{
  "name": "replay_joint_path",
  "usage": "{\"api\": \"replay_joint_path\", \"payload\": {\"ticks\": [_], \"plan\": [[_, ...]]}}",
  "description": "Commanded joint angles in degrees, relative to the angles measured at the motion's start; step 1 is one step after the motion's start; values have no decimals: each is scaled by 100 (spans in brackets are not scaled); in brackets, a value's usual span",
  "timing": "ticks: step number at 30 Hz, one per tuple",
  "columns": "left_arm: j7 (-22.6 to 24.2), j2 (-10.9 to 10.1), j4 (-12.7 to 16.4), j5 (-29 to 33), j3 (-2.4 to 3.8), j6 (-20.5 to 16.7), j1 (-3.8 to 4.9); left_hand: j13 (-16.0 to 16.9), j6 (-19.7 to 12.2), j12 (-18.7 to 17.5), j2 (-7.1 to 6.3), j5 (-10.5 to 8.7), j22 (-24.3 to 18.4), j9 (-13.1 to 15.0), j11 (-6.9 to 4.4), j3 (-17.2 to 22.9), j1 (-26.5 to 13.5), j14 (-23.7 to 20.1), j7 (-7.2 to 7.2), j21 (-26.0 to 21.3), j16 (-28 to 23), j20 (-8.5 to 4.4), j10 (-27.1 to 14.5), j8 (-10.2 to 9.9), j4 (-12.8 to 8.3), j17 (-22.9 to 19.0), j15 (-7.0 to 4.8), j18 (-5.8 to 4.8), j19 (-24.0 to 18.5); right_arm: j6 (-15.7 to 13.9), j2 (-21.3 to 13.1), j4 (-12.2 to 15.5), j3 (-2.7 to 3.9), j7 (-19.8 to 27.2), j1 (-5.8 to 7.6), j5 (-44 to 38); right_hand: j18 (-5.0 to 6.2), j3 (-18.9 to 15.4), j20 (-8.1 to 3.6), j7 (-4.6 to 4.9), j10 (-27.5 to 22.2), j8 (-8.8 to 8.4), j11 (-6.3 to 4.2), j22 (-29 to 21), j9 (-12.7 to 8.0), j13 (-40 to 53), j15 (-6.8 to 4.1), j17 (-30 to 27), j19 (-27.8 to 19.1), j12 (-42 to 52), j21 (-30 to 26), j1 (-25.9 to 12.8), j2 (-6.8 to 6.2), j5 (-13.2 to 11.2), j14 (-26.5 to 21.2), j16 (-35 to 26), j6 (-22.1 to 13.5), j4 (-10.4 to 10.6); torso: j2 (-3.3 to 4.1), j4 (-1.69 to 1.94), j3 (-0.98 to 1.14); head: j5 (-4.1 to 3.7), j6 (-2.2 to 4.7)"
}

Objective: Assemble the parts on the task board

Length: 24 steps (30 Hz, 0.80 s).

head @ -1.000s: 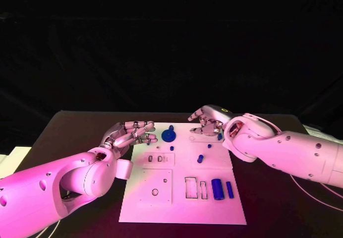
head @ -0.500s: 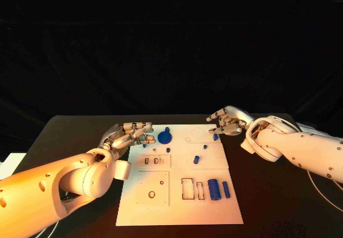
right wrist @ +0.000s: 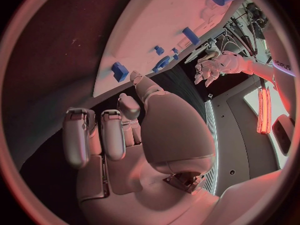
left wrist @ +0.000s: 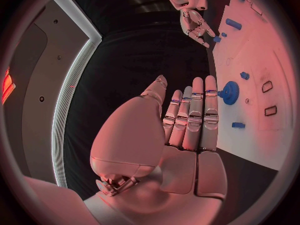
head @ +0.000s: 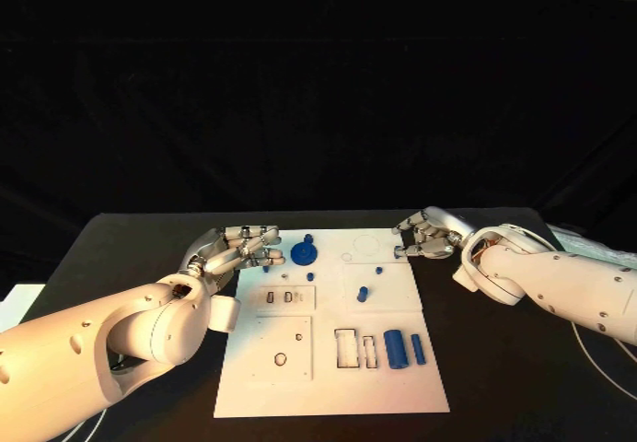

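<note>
Task board [head: 332,368], white, lies flat in the middle of the black table [head: 120,249], long side running away from the robot. Near its far edge sits the blue gear-shaped part [head: 304,254] — the left hand [head: 239,250] hovers just beside it at the board's left rim, fingers straight and close together, gripping nothing. Over at the board's far right corner is the right hand [head: 427,236], fingers curled inward; whether it pinches anything, I cannot tell. Just beside its fingertips, a small blue peg [head: 399,251] shows. Toward the near right of the board, a fat blue cylinder [head: 396,349] and a thinner blue rod [head: 418,349] lie side by side — both untouched.
</note>
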Motion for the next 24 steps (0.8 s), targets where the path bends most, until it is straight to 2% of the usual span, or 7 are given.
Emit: {"api": "replay_joint_path", "payload": {"ticks": [1,6,11,15,19,24], "plan": [[55,13,-2,-31,4,128,1,1,7,-30,35,-20,7,2,10,1,12,31,2,2,-38,-3,-14,-19,-26,6,-14,46,26,175,45,-91,0,53,-24,-10,-34,-57,9,6,-32,1,11,322,-1,-2,37,365,-9,19,10,-34,-41,29,375,12,13,2,-1,-6,-3,12,-19],[43,9,-17,-31,4,131,0,1,10,-30,35,-20,8,2,8,4,13,31,1,2,-40,-3,-11,-19,-31,10,-15,46,26,243,91,-221,0,40,-67,16,-34,-61,9,4,-45,5,8,322,1,-23,36,365,-10,-6,10,-35,-27,33,374,12,22,5,0,7,-6,17,-41],[38,1,-26,-31,4,129,0,1,10,-30,35,-20,8,2,8,4,13,31,1,2,-40,-3,-11,-19,-31,10,-15,46,26,295,118,-291,0,54,-132,38,-34,-60,8,-4,-54,24,0,324,8,-38,31,367,-10,-23,11,-13,15,41,373,12,61,-3,-2,0,-7,41,-46],[35,-3,-31,-31,4,129,0,1,10,-30,35,-20,8,2,8,4,13,31,1,2,-40,-3,-11,-19,-31,10,-15,46,26,299,138,-314,0,69,-160,50,-34,-60,6,-9,-50,37,-5,325,13,-36,27,365,-10,-18,11,-2,37,43,372,10,89,-9,0,-4,0,45,-47],[32,-1,-35,-31,4,132,0,1,10,-30,35,-21,8,2,9,4,9,32,2,2,-41,-3,-11,-20,-32,12,-14,46,26,295,150,-325,0,80,-173,62,-35,-57,1,-15,-31,57,-12,331,19,-19,21,373,-6,7,15,11,72,40,373,13,134,-15,-5,2,-6,34,-54],[29,-2,-39,-31,4,130,0,1,10,-30,35,-21,8,2,9,4,9,32,2,2,-41,-3,-11,-20,-32,12,-14,46,26,276,156,-321,1,94,-177,78,-38,-54,-6,-25,4,88,-23,348,29,9,12,387,4,48,23,14,120,28,376,19,208,-17,-3,-2,-3,35,-61]]}}
